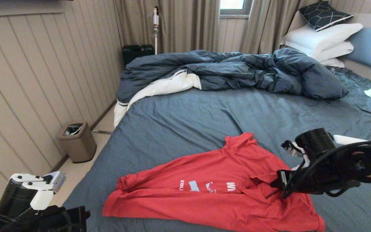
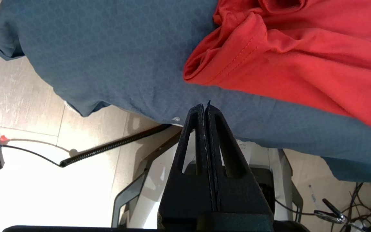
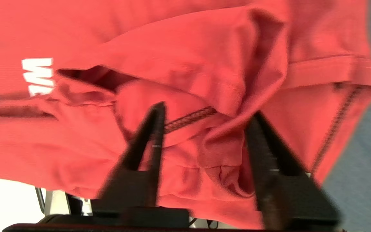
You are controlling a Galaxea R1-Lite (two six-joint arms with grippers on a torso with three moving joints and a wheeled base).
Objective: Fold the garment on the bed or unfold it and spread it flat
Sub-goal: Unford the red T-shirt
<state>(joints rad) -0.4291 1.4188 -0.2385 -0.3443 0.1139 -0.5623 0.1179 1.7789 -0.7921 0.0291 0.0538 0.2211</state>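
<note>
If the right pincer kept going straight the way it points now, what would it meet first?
Most likely the garment: the right pincer stands open over a bunched fold with a dark-stitched hem, which lies between its fingertips. Whether it already touches is unclear.

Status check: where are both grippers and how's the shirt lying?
Left gripper shut, parked off the bed edge. Right gripper open, straddling a bunched fold of the garment. Garment crumpled on the bed. Nothing blocking.

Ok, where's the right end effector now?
Head view, lower right: the right end effector is down on the red T-shirt by its crumpled right side, fingers apart around a fold.
</note>
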